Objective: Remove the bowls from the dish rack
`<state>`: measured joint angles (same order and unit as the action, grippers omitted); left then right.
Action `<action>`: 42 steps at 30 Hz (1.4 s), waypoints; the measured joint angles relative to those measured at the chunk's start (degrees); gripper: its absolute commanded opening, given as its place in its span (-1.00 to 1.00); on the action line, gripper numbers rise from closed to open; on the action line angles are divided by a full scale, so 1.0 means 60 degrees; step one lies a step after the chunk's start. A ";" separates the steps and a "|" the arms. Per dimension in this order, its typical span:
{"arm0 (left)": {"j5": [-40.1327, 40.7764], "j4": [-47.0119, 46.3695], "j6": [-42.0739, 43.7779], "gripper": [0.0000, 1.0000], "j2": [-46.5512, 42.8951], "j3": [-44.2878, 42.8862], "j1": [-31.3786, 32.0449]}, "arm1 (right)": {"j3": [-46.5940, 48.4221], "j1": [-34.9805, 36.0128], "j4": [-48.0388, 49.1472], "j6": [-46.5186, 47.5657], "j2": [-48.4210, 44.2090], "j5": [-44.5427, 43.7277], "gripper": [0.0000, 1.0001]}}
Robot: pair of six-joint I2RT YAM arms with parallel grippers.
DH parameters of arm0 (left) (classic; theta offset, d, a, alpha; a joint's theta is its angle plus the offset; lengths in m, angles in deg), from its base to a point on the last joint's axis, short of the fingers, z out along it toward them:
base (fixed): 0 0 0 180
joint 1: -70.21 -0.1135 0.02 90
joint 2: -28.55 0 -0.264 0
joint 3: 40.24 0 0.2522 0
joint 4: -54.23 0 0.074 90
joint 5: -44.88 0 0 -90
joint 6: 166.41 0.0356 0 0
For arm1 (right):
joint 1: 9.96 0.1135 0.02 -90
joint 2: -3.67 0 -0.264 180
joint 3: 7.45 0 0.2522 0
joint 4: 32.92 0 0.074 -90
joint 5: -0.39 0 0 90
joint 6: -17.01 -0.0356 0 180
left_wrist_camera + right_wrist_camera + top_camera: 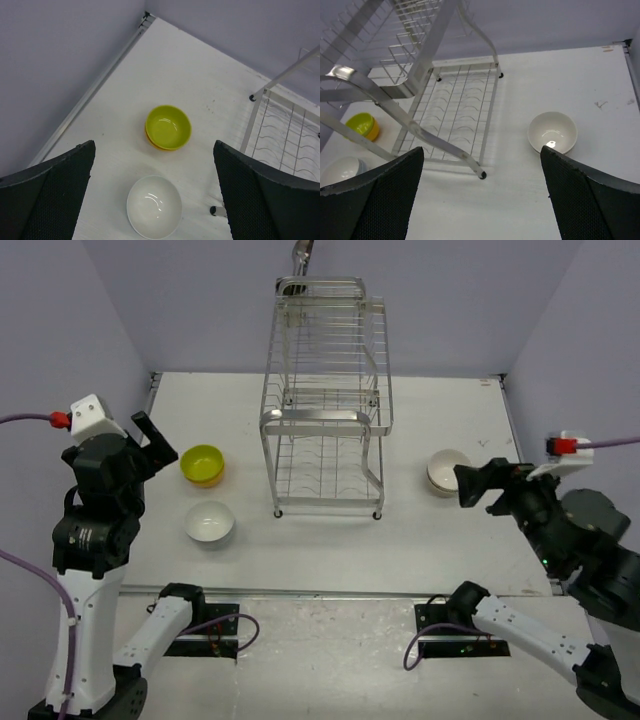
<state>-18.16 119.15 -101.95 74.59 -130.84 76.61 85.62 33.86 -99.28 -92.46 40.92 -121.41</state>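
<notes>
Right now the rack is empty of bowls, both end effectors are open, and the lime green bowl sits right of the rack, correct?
No: the lime green bowl sits left of the dish rack, as the top external view shows. The rack is empty of bowls, and the left end effector and right end effector are open.

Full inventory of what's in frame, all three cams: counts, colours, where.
dish rack: 1, chrome wire, two tiers, mid-table toward the far wall; no bowl visible in it
lime green bowl: 1, left of the rack, nested in the orange-yellow one
orange-yellow bowl: 1, under the lime green bowl
left white bowl: 1, nearer than the coloured pair
right white bowls: right of the rack, looks like a stack of two, count unsure
table: 1, white
left gripper: black, open, above the left-side bowls
right gripper: black, open, beside the right white bowls
</notes>
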 measured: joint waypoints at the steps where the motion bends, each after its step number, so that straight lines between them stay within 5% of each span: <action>1: 0.0080 -0.0084 0.0168 1.00 -0.0178 0.0000 0.0000 | 0.0175 0.0000 -0.0160 -0.0127 -0.0240 -0.0178 0.98; 12: 0.0219 -0.1399 0.1413 1.00 -0.3333 0.2601 0.0000 | -0.1224 -0.0018 -0.1024 -0.0350 -0.3308 -0.1749 0.98; 26: -0.0029 -0.2426 0.1647 1.00 -0.5005 0.5144 0.0131 | -0.3213 -0.0022 0.0259 -0.0058 -0.3340 -0.2244 0.98; 42: -0.0026 -0.2954 0.1727 1.00 -0.5329 0.5635 0.0262 | -0.3432 -0.0022 0.0718 0.0076 -0.3340 -0.2539 0.98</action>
<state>-18.32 101.42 -91.59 42.61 -97.02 78.18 65.03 33.72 -94.98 -92.00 20.88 -136.64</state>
